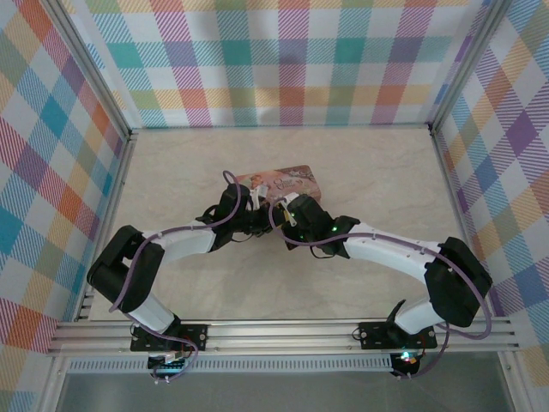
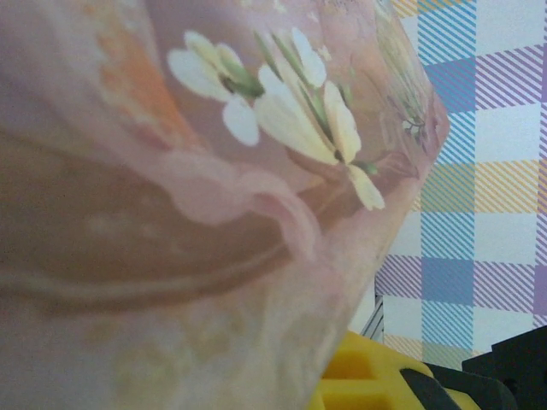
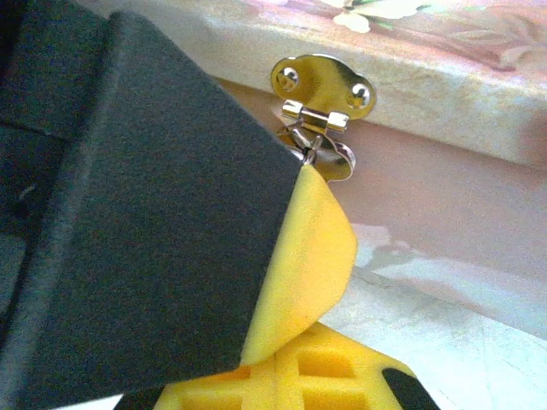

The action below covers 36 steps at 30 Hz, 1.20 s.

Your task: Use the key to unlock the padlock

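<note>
The padlock cannot be made out with certainty. It is judged to hang at the brass hasp [image 3: 325, 85] on the front wall of the tin [image 3: 444, 77]. A small silvery piece [image 3: 336, 160] is seen there just under the hinge, its lower part hidden behind the right finger [image 3: 312, 248]. Whether that piece belongs to the lock, the hasp or the key cannot be told.

The key is likewise not identified. It may be held in the right jaws, but whether these are closed on anything cannot be told, as the gap is blocked by the black-backed finger. The state of the left jaws cannot be told either; a yellow fingertip [image 2: 367, 380] is seen close beside the tin's flowered surface.

From above, the tin is seen near the middle of the worktop [image 1: 377, 172]. Its near edge is met by the left arm [image 1: 171, 245] and the right arm [image 1: 386, 249].

The step in hand is judged to be bringing the key to the keyhole. The tin should be held steady from the left. The key should be lined up with the keyhole, pushed fully home, and only then turned, lightly, since such small parts may slip or bend.

Counted: one tin, one hasp, one silvery piece, two arms.
</note>
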Each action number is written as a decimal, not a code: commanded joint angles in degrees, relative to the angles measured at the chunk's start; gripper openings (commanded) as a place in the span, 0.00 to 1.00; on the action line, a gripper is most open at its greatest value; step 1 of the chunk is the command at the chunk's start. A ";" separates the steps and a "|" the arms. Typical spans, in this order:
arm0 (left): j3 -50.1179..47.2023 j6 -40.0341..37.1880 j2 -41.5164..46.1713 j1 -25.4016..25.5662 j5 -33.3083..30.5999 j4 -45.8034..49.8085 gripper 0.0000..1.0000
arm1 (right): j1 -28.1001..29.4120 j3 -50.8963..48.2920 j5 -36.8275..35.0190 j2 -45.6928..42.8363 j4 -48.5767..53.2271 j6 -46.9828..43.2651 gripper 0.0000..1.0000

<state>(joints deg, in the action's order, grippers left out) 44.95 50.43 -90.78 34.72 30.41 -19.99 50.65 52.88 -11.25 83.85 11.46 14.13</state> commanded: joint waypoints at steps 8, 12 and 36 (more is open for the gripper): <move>1.08 -1.11 3.42 -0.14 2.36 -2.25 0.04 | 0.06 -3.68 3.31 -5.33 -2.54 2.83 0.43; 1.20 -1.04 3.50 -0.18 2.55 -2.12 0.04 | 0.06 -3.92 3.85 -6.52 -2.31 3.10 0.49; 1.80 -0.52 3.24 -0.35 3.29 -2.07 0.05 | -0.56 2.73 0.87 0.04 1.89 -1.64 0.45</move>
<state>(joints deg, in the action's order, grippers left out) 44.95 49.84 -89.60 34.72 30.92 -19.18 50.26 52.80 -9.04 82.59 12.71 14.31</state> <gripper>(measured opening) 0.123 0.464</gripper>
